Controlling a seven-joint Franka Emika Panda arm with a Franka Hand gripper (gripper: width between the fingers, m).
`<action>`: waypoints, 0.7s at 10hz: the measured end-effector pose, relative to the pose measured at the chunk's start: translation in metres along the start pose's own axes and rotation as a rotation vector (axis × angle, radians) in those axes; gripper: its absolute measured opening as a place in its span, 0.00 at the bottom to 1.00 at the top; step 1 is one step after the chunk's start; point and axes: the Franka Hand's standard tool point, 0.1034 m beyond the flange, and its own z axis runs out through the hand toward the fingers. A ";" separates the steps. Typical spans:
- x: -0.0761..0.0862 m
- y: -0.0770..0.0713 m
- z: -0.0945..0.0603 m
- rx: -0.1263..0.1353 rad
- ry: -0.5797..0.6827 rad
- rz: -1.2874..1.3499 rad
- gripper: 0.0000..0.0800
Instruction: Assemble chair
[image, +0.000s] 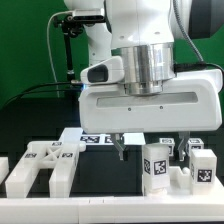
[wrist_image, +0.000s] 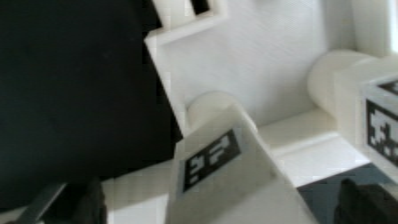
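- Chair parts (image: 60, 160) lie on the black table (image: 30, 120), some of them joined. All of them sit in the lower half of the exterior view.
- A slotted frame (image: 30, 172) lies flat at 8 o'clock in that view. A tagged post (image: 155, 168) stands upright at 5 o'clock, and a second post (image: 202, 165) stands just beside it at 4 o'clock.
- The marker board (image: 72, 134) lies near the centre, behind the frame.
- The gripper (image: 152, 152) hangs low over the posts with its jaws set wide apart. Nothing is clamped.
- In the wrist view a tagged piece (wrist_image: 217, 160) sits in line between the dark fingertips (wrist_image: 39, 205). Whether either finger touches it cannot be told.
- Handling, as a judgement:
  - The parts look like rigid moulded plastic. They are probably light for their bulk and should not flex or crush under a firm pinch.
  - The faces look smooth and glossy, so slip is the likelier fault, along with twisting if a part is taken off-centre.
- Where to hold, as a judgement:
  - The post is best taken across two flat, parallel side faces near mid-height, with the fingers square to them.
  - Corners and the tag face are poorer choices.
  - The slotted frame offers narrow bars between its slots. One of these suits the jaws better than the full width.
- The neighbouring post stands close, so a finger coming down on that side could nudge it.
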 end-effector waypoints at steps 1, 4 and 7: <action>0.002 -0.002 0.000 -0.020 0.005 -0.156 0.81; 0.001 -0.001 0.001 -0.019 0.004 -0.052 0.48; 0.001 -0.002 0.001 -0.015 0.005 0.194 0.36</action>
